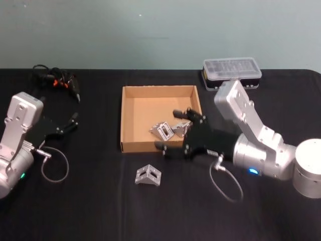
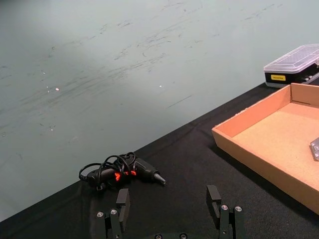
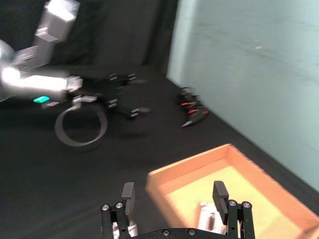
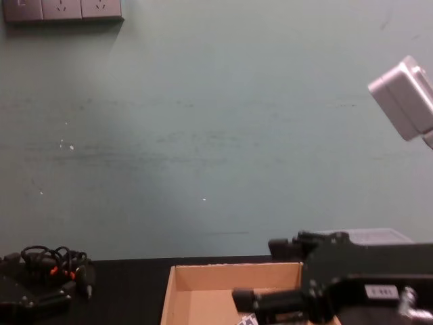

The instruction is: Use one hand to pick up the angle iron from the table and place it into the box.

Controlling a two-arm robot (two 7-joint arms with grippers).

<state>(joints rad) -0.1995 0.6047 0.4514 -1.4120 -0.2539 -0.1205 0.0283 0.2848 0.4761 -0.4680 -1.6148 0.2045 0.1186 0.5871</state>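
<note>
Snagging threatens: the right claw (image 1: 168, 131), spread apart at frame centre over the near wall of the box (image 1: 143, 108), could drag it or the angle iron (image 1: 164, 132) inside; the left claw (image 2: 168, 198) idles, spread apart, far left.

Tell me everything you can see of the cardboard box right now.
The box is a shallow tan cardboard tray, open-topped and low-walled, lying flat on the black table. Silvery angle-iron pieces lie inside near its front right corner, where the open right gripper reaches over the wall.
</note>
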